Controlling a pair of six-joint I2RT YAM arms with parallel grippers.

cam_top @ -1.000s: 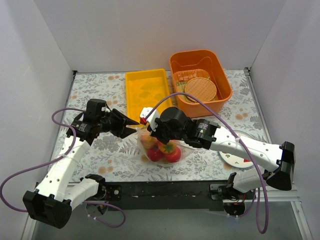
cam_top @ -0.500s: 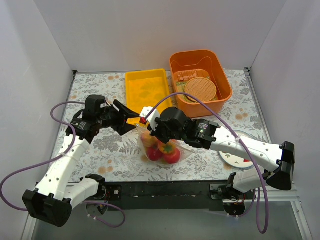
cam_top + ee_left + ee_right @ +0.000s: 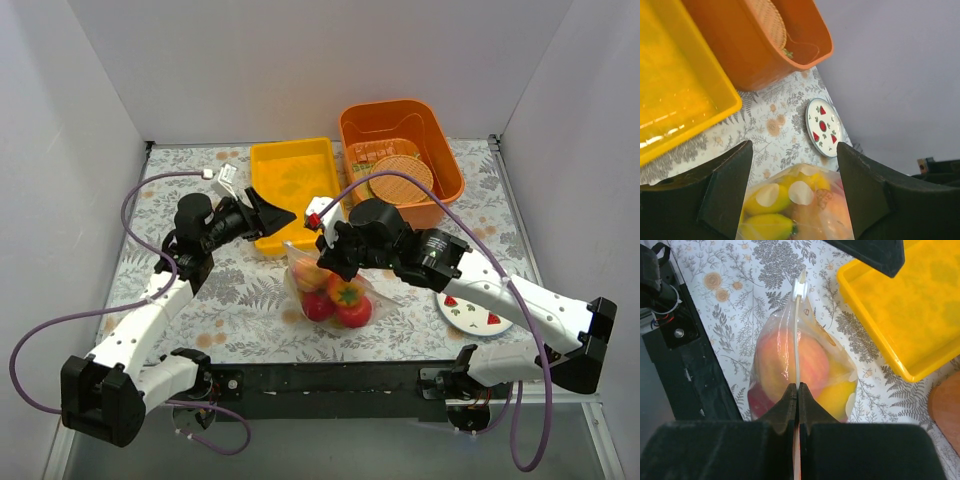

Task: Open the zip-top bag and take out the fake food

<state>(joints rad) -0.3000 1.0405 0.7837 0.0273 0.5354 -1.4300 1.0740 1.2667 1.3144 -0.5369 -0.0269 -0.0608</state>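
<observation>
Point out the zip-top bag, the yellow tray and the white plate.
zip-top bag [image 3: 775, 365]: right wrist view, on its clear side wall beside the zip strip.
yellow tray [image 3: 300, 175]: top external view, on its bare floor.
white plate [image 3: 823, 127]: left wrist view, on its middle.

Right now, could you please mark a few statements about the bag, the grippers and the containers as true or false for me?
1. The right gripper is shut on the zip strip of the zip-top bag. True.
2. The left gripper is clamped on the bag. False: its jaws stand open and hold nothing.
3. The fake food lies in the yellow tray. False: it is inside the bag.
4. The woven disc is in the orange bin. True.
5. The white plate is in the orange bin. False: it lies on the table beside the right arm.
</observation>
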